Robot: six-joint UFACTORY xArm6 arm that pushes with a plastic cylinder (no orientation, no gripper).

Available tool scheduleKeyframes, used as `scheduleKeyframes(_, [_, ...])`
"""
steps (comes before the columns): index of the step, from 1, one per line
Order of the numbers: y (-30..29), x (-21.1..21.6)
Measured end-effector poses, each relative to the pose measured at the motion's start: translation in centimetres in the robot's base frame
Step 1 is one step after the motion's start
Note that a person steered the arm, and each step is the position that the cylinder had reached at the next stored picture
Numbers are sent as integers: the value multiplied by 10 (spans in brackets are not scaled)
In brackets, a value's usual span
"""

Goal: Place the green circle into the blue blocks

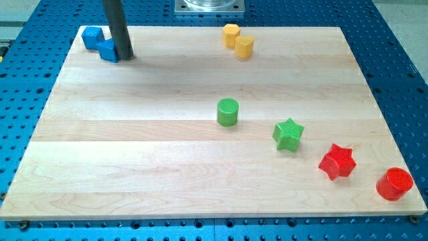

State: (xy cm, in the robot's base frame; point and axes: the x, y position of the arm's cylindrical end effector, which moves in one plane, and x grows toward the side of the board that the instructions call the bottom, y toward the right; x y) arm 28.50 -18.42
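The green circle stands near the middle of the wooden board. Two blue blocks sit at the view's top left: a blue cube and a second blue block touching it on its lower right. My tip rests right beside the second blue block, on its right side. The green circle is far from the tip, toward the view's lower right.
Two yellow blocks sit together at the top centre. A green star, a red star and a red circle run diagonally to the bottom right. A blue perforated table surrounds the board.
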Motion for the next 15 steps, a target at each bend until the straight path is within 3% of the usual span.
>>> scheduleKeyframes(1, [14,22])
scheduleKeyframes(2, [-16,-1])
scheduleKeyframes(3, [-13,19])
scheduleKeyframes(5, [170,82])
scheduleKeyframes(6, [230,144])
scheduleKeyframes(7, [237,180])
scheduleKeyframes(8, [216,220])
scheduleKeyframes(9, [142,201])
scheduleKeyframes(10, [98,114])
scheduleKeyframes(11, [62,72])
scheduleKeyframes(12, [83,98])
scheduleKeyframes(13, [21,73])
scheduleKeyframes(15, [-40,123])
